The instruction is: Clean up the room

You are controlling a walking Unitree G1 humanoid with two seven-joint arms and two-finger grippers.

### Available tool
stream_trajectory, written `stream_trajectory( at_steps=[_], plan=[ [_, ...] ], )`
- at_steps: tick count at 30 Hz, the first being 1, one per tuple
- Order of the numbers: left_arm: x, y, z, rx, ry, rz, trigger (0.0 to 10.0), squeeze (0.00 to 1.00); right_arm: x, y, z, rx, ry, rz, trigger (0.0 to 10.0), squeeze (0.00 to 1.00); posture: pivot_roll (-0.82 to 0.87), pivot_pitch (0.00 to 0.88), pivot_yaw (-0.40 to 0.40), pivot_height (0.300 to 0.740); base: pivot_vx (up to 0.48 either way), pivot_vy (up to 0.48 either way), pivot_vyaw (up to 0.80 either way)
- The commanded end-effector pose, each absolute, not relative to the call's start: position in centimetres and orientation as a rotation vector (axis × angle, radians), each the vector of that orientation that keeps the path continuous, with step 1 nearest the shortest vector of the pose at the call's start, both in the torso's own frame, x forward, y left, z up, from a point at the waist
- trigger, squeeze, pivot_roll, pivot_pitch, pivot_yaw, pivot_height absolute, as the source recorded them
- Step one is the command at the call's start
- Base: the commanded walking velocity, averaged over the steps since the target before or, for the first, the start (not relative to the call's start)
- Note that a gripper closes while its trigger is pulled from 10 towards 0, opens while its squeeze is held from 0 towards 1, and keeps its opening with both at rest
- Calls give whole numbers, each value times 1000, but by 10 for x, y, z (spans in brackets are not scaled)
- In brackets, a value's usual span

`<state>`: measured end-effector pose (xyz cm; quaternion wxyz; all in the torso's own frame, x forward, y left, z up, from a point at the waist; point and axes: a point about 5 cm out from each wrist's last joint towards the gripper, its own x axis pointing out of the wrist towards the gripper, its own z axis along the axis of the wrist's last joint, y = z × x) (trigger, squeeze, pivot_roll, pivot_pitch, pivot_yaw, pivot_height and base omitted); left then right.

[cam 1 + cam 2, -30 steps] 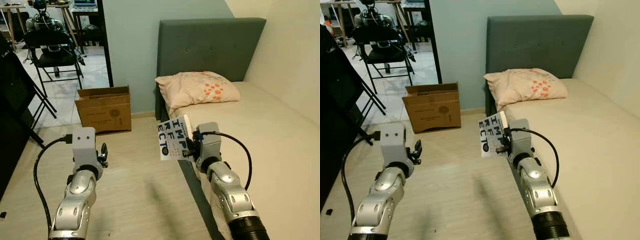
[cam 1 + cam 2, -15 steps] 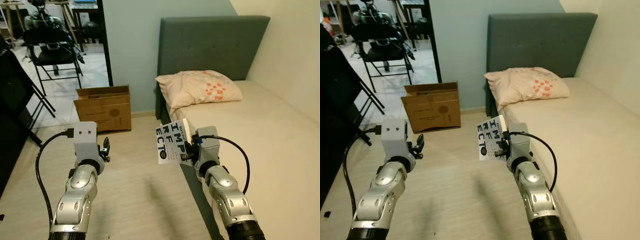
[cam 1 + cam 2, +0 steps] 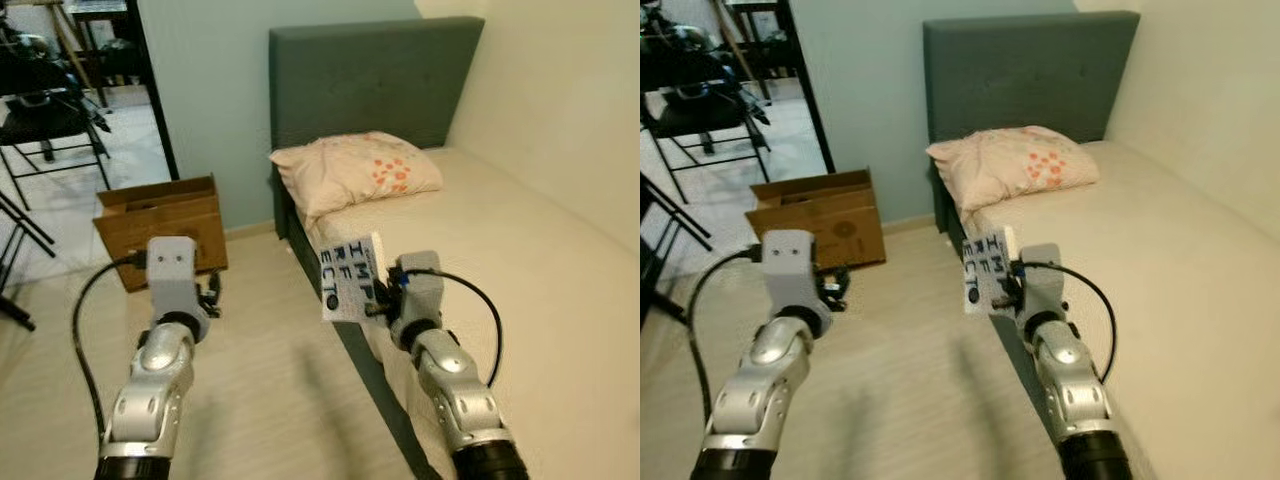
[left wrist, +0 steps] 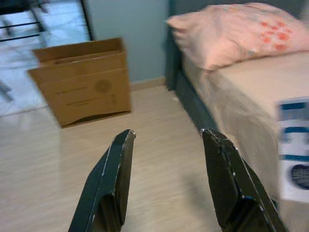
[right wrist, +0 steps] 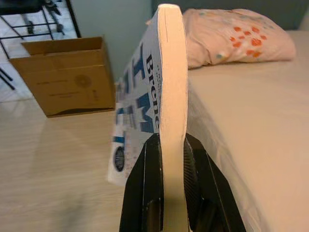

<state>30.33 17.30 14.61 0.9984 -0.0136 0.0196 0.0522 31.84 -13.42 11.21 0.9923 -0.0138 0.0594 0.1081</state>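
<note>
Beige mattress of the bed (image 3: pixel 520 260) fills my right, pillow (image 3: pixel 352 172) at its head edge. A cardboard box (image 3: pixel 160 222) sits open on the floor (image 3: pixel 260 390) by the wall, probably where clutter goes. My right claw (image 5: pixel 166 159) clamps the book (image 3: pixel 350 279) upright by its edge, over the bed's side edge. My left claw (image 4: pixel 166 181) hangs spread and empty; nothing blocks the box.

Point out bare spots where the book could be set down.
The mattress lies bare from the pillow toward the robot. The wood floor is open between bed frame and cardboard box. The right gripper holds the book.
</note>
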Motion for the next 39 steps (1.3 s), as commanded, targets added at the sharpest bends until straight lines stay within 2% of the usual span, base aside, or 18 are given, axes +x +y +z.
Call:
stream_trajectory(
  at_steps=[1, 31, 39],
  plan=[
    [303, 173, 145, -33, 40, 99, 10000, 0, 321, -133, 122, -26, 67, 215, 10000, 0, -53, 14, -20, 740, 334, 0, 0],
    [307, 175, 147, -23, 45, 101, 10000, 0, 322, -133, 125, 34, 44, 187, 10000, 0, -52, 14, -4, 740, 319, 0, 0],
    [308, 174, 148, -25, 42, 100, 10000, 0, 323, -134, 126, 10, 37, 188, 10000, 0, -55, 11, 0, 740, 313, 0, -478]
  ],
)
